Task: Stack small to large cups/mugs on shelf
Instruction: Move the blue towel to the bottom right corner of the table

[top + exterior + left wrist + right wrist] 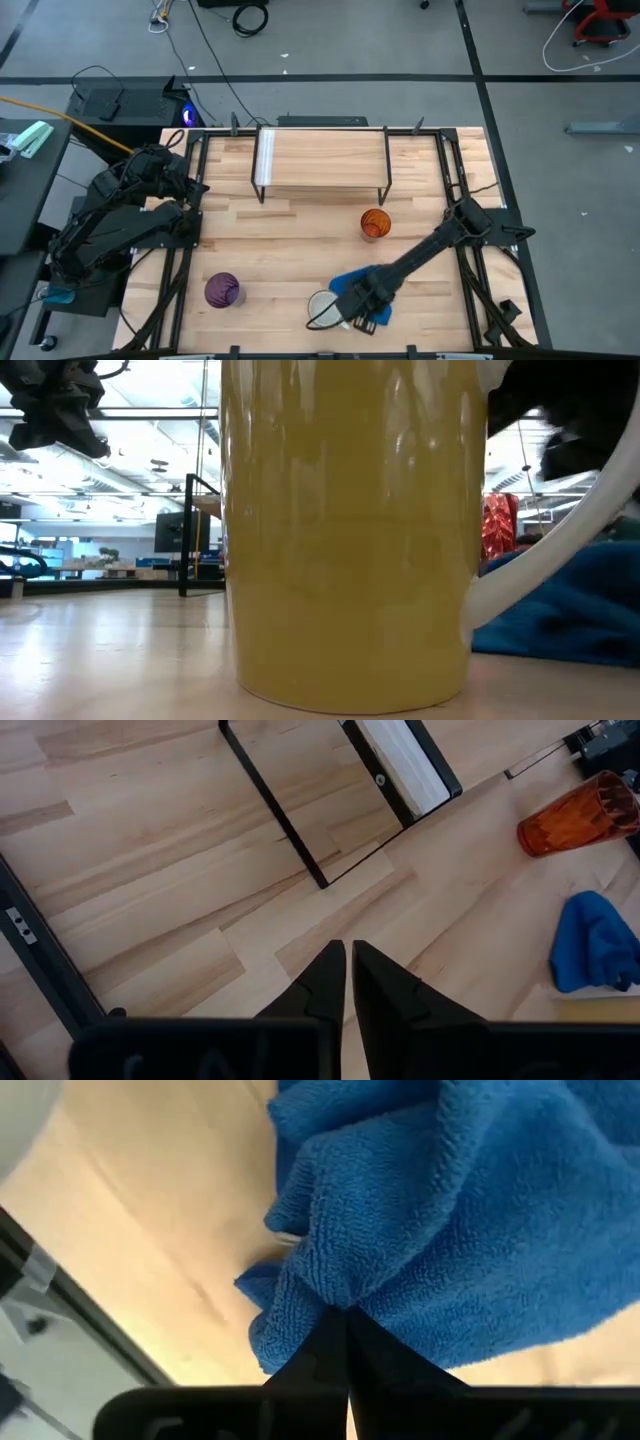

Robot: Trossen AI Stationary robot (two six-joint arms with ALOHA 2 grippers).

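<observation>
Findings, by the high view's clock face. The shelf [322, 160] stands at twelve o'clock on the table [300, 250], its board bare, with no vessel on it yet. The orange cup [375, 224] stands upright near centre, toward two o'clock, just off the shelf's right front leg. The purple tumbler [222, 290] stands upright at about seven o'clock, well apart from the others. The yellow mug [323, 309] sits at six o'clock by the near edge, touching or just beside the blue cloth [360, 295].

The right gripper [345, 1315] is low over the cloth at six o'clock. Its fingers are pressed together with terry pile bunched at the tips, so it appears to have the cloth pinched rather than any cup. The left gripper [348, 960] hangs at nine o'clock over bare wood with its fingers together, holding nothing.

Handling judgement: the orange cup and the tumbler look like thin, light plastic, smooth and liable to slip or flex. A grip across the rim or upper wall with moderate squeeze would suit. The mug looks rigid and heavier, and its glaze is probably slick. The wall at the rim or the handle [560, 550] offers the surest hold. The soft, limp cloth beside it may snag or drag the mug.
</observation>
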